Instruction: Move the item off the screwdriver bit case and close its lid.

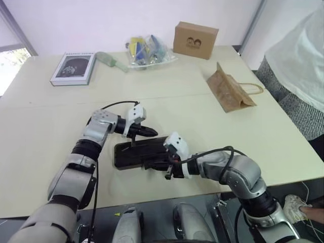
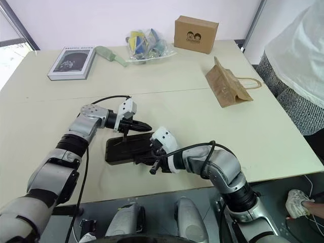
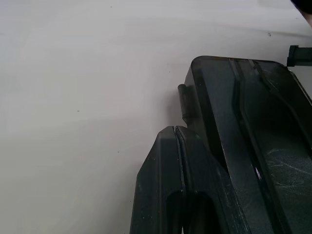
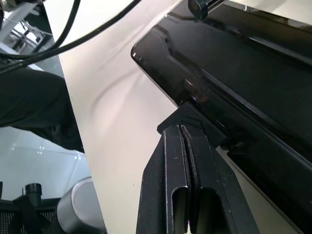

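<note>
The screwdriver bit case (image 1: pixel 136 154) lies flat near the table's front edge, its dark lid (image 3: pixel 253 126) down over the tray; I cannot tell whether the latch is caught. My left gripper (image 1: pixel 153 132) is shut, its tips just above the case's far edge by a corner. My right gripper (image 1: pixel 158 161) is also shut, with its tips (image 4: pixel 181 127) against the case's near edge (image 4: pixel 234 63). Neither gripper holds anything. The item, a creased brown paper bag (image 1: pixel 230 91) with loop handles, rests on the table at the far right, well away from the case.
At the back of the table are a grey book (image 1: pixel 73 68), a pale green tool (image 1: pixel 109 59), a clear plastic bag of coloured things (image 1: pixel 147 50) and a cardboard box (image 1: pixel 196 39). A person (image 1: pixel 298 61) stands at the table's right side.
</note>
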{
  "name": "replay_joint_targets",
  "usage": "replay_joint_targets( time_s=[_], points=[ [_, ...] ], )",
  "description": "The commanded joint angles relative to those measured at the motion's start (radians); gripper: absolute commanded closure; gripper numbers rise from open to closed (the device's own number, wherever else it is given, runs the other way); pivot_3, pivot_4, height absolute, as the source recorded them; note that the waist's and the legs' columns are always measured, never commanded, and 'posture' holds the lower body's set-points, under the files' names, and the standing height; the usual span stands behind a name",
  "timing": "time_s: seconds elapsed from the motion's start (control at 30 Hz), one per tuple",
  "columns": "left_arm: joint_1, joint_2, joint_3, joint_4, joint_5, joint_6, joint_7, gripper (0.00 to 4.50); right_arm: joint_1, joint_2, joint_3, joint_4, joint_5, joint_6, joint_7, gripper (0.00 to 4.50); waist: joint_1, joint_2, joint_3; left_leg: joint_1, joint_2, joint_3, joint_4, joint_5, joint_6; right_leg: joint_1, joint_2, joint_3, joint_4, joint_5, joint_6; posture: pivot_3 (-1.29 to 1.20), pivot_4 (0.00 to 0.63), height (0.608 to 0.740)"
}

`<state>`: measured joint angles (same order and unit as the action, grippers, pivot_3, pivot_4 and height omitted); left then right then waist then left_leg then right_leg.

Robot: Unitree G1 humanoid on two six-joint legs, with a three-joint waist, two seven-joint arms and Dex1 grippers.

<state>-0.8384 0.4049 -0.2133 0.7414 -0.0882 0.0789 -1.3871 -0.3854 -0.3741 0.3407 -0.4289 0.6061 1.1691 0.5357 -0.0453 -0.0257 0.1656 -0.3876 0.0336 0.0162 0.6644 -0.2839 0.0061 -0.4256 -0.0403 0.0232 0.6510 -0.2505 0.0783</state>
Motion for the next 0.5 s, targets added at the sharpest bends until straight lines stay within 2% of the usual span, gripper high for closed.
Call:
replay_joint_targets(
  time_s=[0.03, 0.3, 0.5],
  points=[
    [-0.015, 0.001, 0.007, -0.026, 0.000, -0.016, 0.005, 4.50, 0.026, -0.019, 0.057, 0.081, -0.033, 0.048, -0.009, 4.48, 0.000, -0.001, -0.001, 0.000, 0.000, 0.000, 0.000, 0.000, 0.000, 0.000, 0.000, 0.000, 0.000, 0.000, 0.000, 0.00, 0.150, 0.740],
    [-0.008, -0.003, 0.007, -0.039, -0.002, -0.024, 0.017, 4.50, 0.007, -0.052, 0.095, 0.081, -0.068, 0.061, -0.020, 4.48, 0.002, -0.006, -0.006, 0.000, 0.000, 0.000, 0.000, 0.000, 0.000, 0.001, 0.000, 0.000, 0.000, 0.000, 0.000, 0.00, 0.150, 0.740],
    [0.006, 0.001, 0.004, -0.054, -0.002, -0.019, 0.015, 4.50, -0.001, -0.036, 0.089, 0.102, -0.112, 0.039, -0.062, 4.48, 0.003, -0.011, -0.010, 0.001, 0.000, 0.000, 0.000, 0.000, 0.000, 0.002, -0.001, 0.000, 0.000, 0.000, 0.000, 0.00, 0.150, 0.740]
  ],
)
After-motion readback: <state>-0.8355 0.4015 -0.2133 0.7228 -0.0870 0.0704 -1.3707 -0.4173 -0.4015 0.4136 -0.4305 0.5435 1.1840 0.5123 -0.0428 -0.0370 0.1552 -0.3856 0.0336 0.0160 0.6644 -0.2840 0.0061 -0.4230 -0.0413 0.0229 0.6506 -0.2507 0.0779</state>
